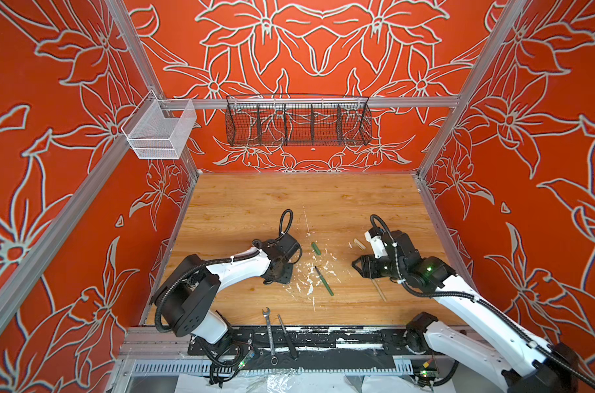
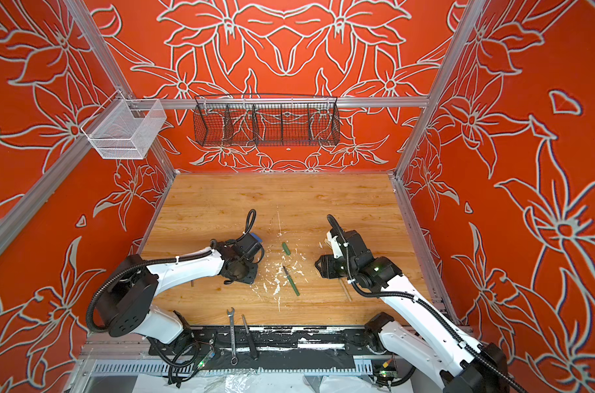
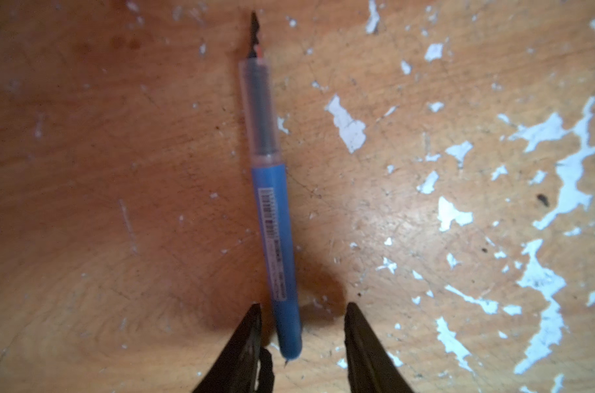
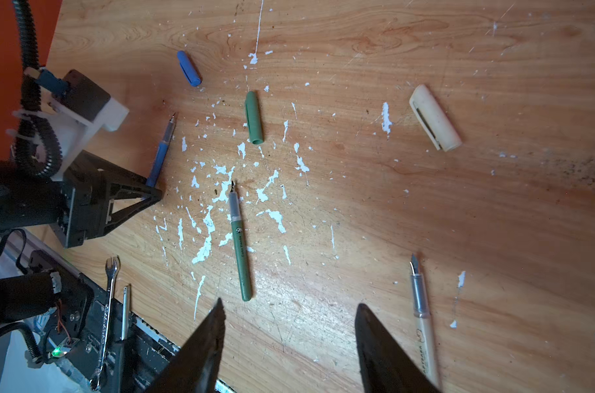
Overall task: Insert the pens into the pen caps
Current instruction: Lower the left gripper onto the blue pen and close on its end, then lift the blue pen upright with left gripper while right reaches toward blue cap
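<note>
The blue pen (image 3: 272, 211) lies flat on the wooden table, dark tip pointing away from my left gripper (image 3: 303, 305). The jaws straddle the pen's rear end: one finger is right beside it and a gap shows at the other, so the gripper is open. In the right wrist view the blue cap (image 4: 189, 68), green cap (image 4: 253, 117) and tan cap (image 4: 435, 117) lie apart. The green pen (image 4: 240, 245) and tan pen (image 4: 422, 316) lie uncapped. My right gripper (image 4: 290, 303) hovers open and empty above the table between those two pens.
A silver wrench (image 1: 269, 335) and a black slim tool (image 1: 287, 337) lie at the table's front edge. White chipped patches (image 4: 204, 245) mark the wood. A black wire basket (image 1: 298, 126) and a white mesh basket (image 1: 160, 131) hang on the rails.
</note>
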Robot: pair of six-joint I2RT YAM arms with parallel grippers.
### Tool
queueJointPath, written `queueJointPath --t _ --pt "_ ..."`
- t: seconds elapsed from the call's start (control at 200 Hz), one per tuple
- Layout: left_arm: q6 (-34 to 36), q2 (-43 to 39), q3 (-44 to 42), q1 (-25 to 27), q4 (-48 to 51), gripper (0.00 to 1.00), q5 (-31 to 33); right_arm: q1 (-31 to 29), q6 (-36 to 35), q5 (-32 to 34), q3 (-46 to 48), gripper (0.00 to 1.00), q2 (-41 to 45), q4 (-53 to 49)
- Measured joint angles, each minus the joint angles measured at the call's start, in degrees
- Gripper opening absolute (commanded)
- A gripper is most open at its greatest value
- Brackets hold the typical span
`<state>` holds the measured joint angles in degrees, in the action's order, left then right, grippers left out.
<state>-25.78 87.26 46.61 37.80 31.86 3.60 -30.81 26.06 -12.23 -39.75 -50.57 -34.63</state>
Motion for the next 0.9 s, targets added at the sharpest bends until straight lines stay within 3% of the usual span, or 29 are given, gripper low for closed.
queueJointPath --t 0.615,0.901 --pt "0.09 0.13 -0.24 -0.9 0.42 0.21 -2.82 -0.85 0.57 1.25 -0.72 0.61 -0.52 0.37" --pt "0.07 0.13 -0.26 -0.35 1.36 0.07 -1.68 -1.22 0.92 1.31 -0.72 0.61 -1.55 0.59"
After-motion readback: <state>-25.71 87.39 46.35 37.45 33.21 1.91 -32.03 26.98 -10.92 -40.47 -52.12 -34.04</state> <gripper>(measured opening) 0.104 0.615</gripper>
